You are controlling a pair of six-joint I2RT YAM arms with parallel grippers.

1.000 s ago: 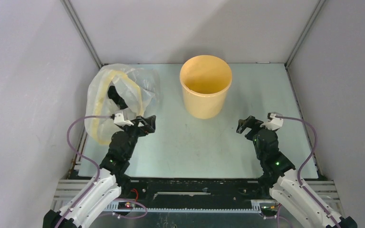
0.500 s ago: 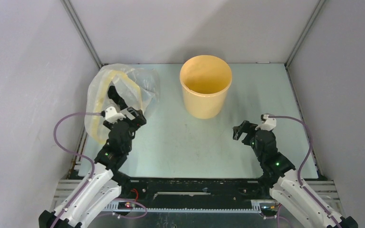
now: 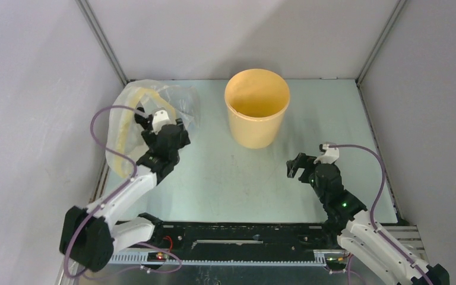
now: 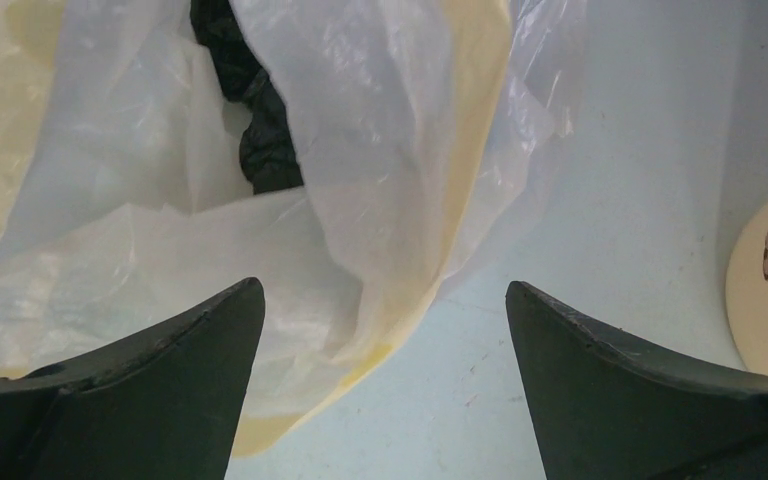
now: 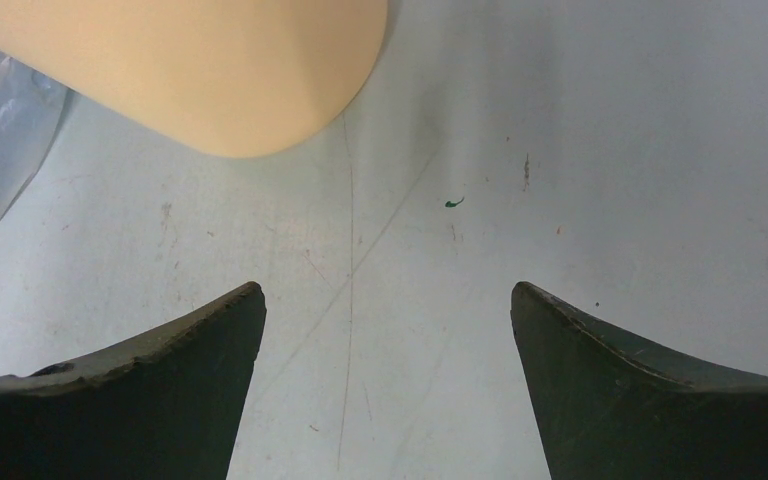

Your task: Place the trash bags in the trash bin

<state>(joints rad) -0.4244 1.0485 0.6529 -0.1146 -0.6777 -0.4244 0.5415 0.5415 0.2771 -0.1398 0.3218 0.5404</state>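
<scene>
Black trash bags (image 4: 260, 150) sit in the clear bag (image 4: 110, 160) before the wide-open, empty left gripper (image 4: 380, 300). The right gripper (image 5: 385, 300) gapes likewise, empty.

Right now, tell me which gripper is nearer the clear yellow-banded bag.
Left. The left gripper hangs open just over the clear yellow-banded bag; the right gripper is far across the table, on the near-right side of the yellow-orange bin.

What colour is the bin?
The bin is yellow-orange, with a small brown print on its side. The top view shows the colour best.
</scene>
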